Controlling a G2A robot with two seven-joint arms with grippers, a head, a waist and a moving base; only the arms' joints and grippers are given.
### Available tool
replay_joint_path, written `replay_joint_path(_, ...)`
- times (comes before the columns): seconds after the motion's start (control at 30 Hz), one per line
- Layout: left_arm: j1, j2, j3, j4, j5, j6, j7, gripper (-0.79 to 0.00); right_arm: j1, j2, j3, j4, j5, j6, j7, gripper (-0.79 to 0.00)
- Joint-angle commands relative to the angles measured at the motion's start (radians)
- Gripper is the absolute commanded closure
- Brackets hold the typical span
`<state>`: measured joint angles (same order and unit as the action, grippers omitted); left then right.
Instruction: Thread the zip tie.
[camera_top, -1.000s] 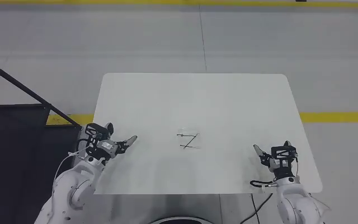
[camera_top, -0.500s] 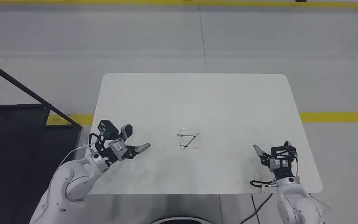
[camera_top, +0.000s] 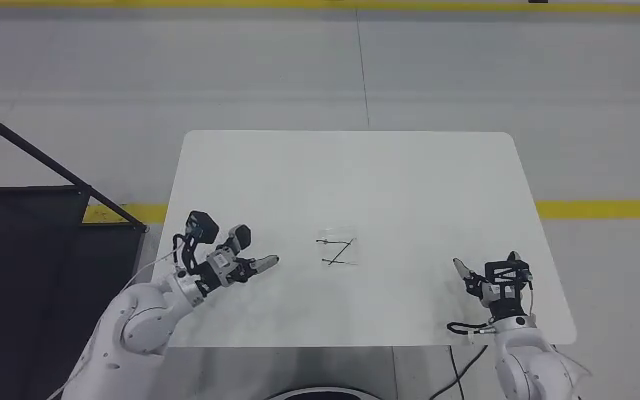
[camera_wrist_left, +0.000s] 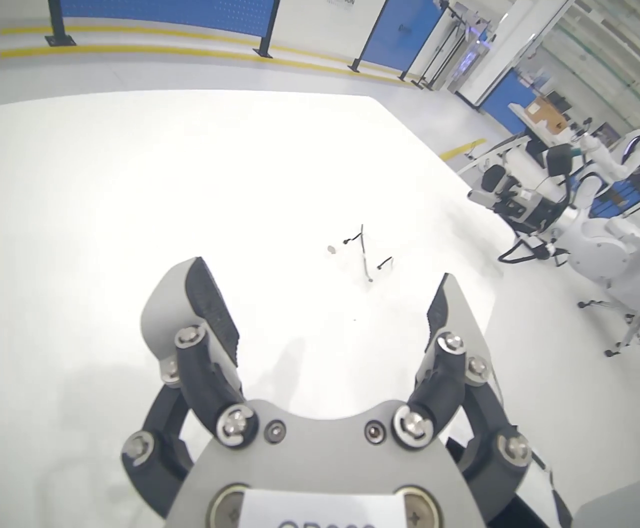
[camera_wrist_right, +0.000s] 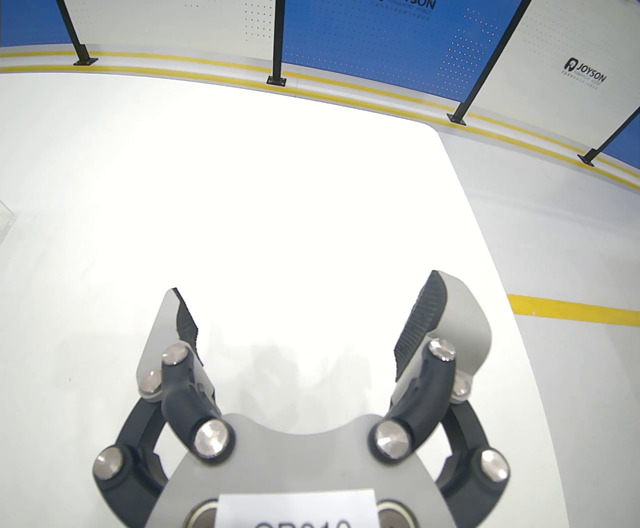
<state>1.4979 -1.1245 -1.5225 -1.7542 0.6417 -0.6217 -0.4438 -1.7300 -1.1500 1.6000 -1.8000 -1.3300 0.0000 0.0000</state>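
**Both claws empty over the worktop**

Over the white worktop (camera_top: 400, 180), my left claw (camera_top: 256, 250), fingers spread wide, hovers at the near-left. My right claw (camera_top: 487, 270), likewise spread, sits at the near-right corner. The black zip tie (camera_top: 336, 250) lies flat between them, nearer the left claw.
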Motion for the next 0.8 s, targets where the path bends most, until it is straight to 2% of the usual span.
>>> replay_joint_path(0.0,-0.032,0.0,0.03,-0.005,-0.08,0.05,-0.09,-0.785,0.0,0.0,0.0,0.0,0.0,0.0,0.0,-0.785)
replay_joint_path(0.13,-0.084,0.001,0.066,-0.01,-0.161,0.12,-0.198,-0.785,0.0,0.0,0.0,0.0,0.0,0.0,0.0,-0.785)
replay_joint_path(0.23,-0.1,0.001,0.093,-0.011,-0.207,0.145,-0.259,-0.785,0.0,0.0,0.0,0.0,0.0,0.0,0.0,-0.785)
replay_joint_path(0.4,-0.134,0.004,0.117,0.013,-0.325,0.241,-0.378,-0.785,0.0,0.0,0.0,0.0,0.0,0.0,0.0,-0.785)
replay_joint_path(0.77,-0.134,0.004,0.117,0.013,-0.325,0.241,-0.378,-0.785,0.0,0.0,0.0,0.0,0.0,0.0,0.0,-0.785)
